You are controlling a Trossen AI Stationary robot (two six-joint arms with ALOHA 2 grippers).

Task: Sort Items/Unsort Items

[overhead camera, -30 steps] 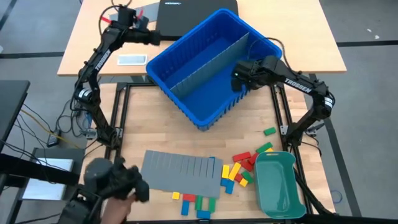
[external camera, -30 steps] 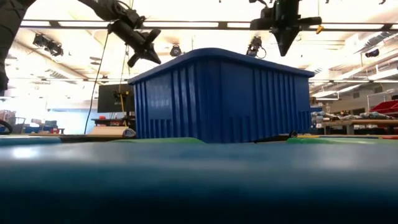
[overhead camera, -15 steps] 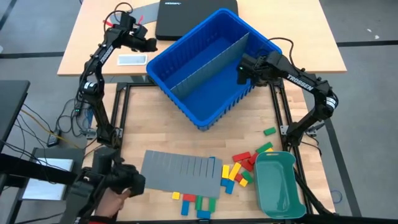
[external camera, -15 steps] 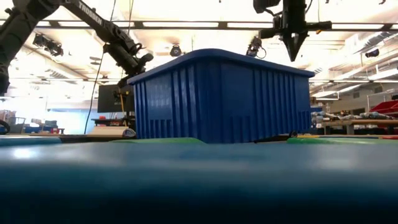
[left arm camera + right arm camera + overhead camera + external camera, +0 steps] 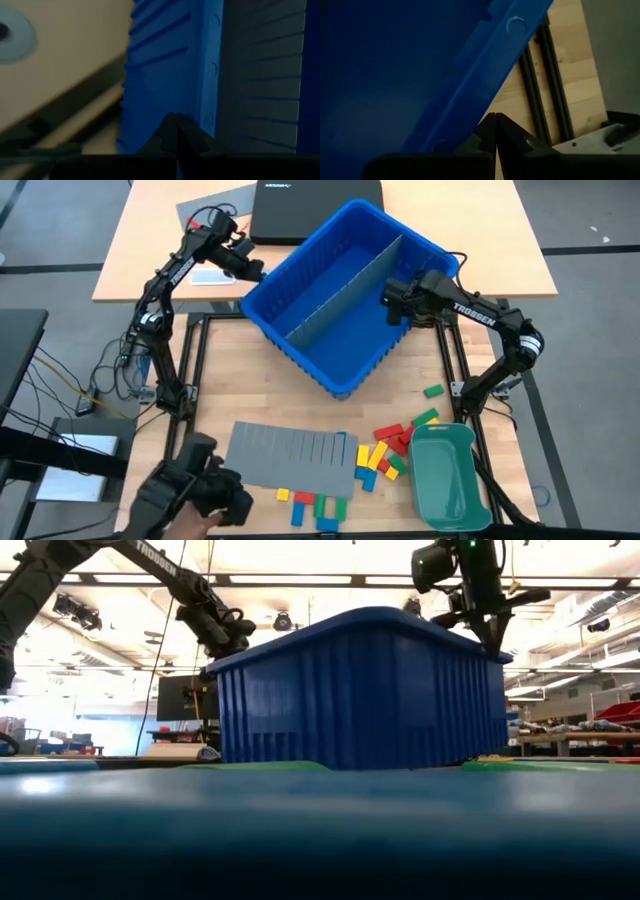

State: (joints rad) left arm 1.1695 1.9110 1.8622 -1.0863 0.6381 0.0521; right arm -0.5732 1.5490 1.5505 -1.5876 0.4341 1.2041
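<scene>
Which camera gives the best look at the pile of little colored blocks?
The high view: the blocks lie spread between the grey sheet and the teal tray. The low view and both wrist views show none, mostly the blue bin.

Ceiling lights glare in low view; wrist views dim, blurred.

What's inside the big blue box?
The blue box holds a grey divider running across its middle. No blocks show on the floor that is visible. The right gripper covers a bit of one edge, so that spot cannot be seen.
</scene>
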